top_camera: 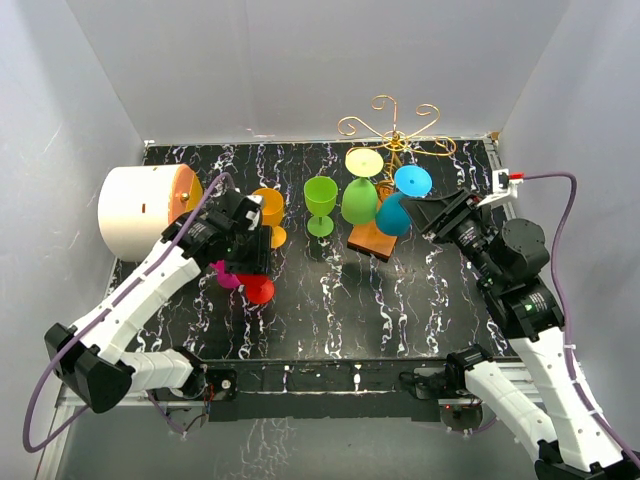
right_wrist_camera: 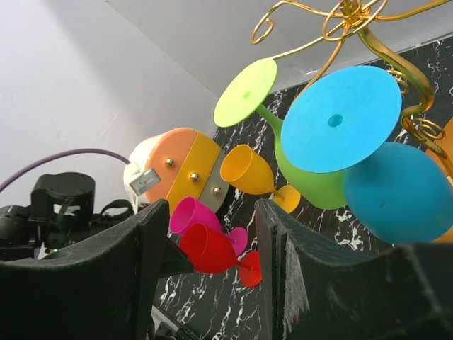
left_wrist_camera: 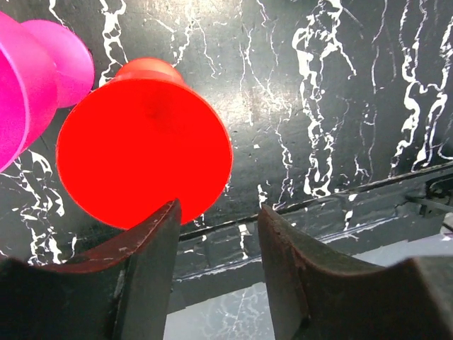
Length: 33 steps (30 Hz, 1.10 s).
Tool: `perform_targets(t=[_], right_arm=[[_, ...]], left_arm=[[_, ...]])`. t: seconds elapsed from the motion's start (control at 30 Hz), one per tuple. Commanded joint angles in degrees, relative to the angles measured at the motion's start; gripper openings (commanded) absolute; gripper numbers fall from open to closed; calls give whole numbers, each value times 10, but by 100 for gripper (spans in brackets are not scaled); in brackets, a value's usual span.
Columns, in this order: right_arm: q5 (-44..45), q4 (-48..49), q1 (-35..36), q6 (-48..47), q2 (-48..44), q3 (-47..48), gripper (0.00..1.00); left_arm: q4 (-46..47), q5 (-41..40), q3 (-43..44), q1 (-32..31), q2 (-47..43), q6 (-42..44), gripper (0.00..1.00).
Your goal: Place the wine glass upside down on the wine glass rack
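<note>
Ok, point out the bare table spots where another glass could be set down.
Widest bare patch: table between the red glass, the rack's base and the right arm. A narrower strip runs along the far edge, left of the rack. Crowded: around the hanging blue glass and by the pink glass.

Marbled table: glasses, rack, white drum

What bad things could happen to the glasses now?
1. The red glass stands upright beside the pink glass, right at the left gripper's open fingers. It might tip over or get shoved into the pink one.
2. The right gripper is open close to the blue glass hanging on the wine glass rack. A bump might swing it into the lime glass or knock it off.
</note>
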Motion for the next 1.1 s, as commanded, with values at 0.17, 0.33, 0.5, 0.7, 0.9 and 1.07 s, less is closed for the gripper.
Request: perform_targets(t=[0.17,0.33,0.5,0.7,0.9,1.07], right_arm=[[21,17,1,-1,-21,-7,51],[27,2,1,7,-41,-25,53],[23,-20,1,22,-49,-35,54],[17,-40,1,35,-59,-47,55],[7,-30,1,39,-77,-73,55],[-56,-1,1,78,-75,-80,58]], left_arm=[[35,-9,-10,-1,37,20,33],[41,-15,-26,-1,49,29,23],[37,2,-21,-1,59,34,14],[29,32,19,-1,60,37,0],[75,126,57,-1,41,30,0],[205,204,36,-1,4,-19,0]])
